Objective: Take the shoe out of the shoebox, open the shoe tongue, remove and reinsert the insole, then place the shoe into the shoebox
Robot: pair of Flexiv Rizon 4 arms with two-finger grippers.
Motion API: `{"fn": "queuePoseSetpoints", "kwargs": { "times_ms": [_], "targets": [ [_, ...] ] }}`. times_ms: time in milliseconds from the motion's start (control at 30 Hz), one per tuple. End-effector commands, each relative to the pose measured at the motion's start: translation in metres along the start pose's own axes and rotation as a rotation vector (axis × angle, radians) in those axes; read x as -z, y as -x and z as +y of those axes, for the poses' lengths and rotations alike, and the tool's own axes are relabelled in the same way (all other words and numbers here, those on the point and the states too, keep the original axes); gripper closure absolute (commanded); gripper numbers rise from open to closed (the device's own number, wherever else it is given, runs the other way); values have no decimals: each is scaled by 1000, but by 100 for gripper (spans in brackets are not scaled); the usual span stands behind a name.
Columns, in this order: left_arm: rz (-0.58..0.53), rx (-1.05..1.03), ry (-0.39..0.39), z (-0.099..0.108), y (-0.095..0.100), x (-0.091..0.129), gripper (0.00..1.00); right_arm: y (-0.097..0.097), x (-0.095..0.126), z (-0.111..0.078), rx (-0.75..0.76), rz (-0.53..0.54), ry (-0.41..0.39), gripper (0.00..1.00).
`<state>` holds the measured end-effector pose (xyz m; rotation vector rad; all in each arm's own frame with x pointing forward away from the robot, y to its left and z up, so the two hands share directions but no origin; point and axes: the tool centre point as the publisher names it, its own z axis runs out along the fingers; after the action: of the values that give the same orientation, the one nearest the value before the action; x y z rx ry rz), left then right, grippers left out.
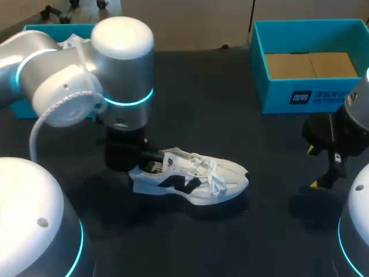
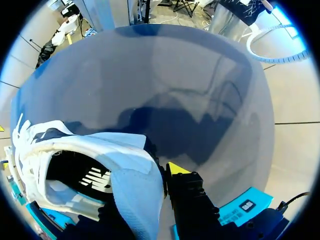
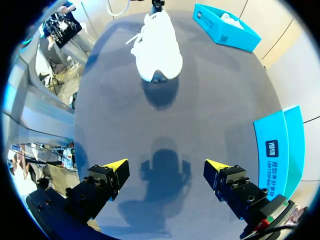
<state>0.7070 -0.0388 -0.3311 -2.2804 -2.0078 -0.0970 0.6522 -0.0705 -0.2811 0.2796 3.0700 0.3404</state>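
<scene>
Here we are with the shoe [image 1: 193, 176] out and held above the dark matte table [image 1: 259, 138], sole down, heel at nine o'clock and toe toward three. The left gripper [image 1: 130, 161] hangs straight down on the heel, and that placement makes sense: the stiff heel end is the firm part to steady while the soft front gets worked. The gripper is pinching the heel wall, not only resting against it. From the left wrist view the mouth of the shoe gapes wide, with white mesh and smooth pale panels round a dark lining, and a black insole [image 2: 87, 177] appears to lie flat inside. The laces [image 1: 214, 182] are slack and flop over the side, which probably leaves the tongue free to lift. Over at three o'clock, well apart from the toe, the right gripper [image 3: 166, 167] hovers above bare table with its yellow tips spread wide, holding nothing, seemingly parked for its turn at the tongue or insole. The shoebox [image 1: 277, 98], blue card with a plain brown floor, sits at one o'clock from the shoe with its top open. A second box [image 1: 43, 29] peeks out at eleven o'clock behind the left arm.
</scene>
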Motion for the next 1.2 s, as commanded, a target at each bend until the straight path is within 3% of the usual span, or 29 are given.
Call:
{"fn": "queuePoseSetpoints", "kwargs": {
  "times_ms": [33, 433, 1200],
  "targets": [
    [36, 6, -35, 7, 24, -10, 100, -1, -1, 0, 0, -1, -1, 0],
    [41, -43, -30, 3, 42, -27, 100, -1, -1, 0, 0, -1, -1, 0],
    [70, -78, -12, 6, 53, -49, 100, -1, -1, 0, 0, -1, -1, 0]
  ]
}}
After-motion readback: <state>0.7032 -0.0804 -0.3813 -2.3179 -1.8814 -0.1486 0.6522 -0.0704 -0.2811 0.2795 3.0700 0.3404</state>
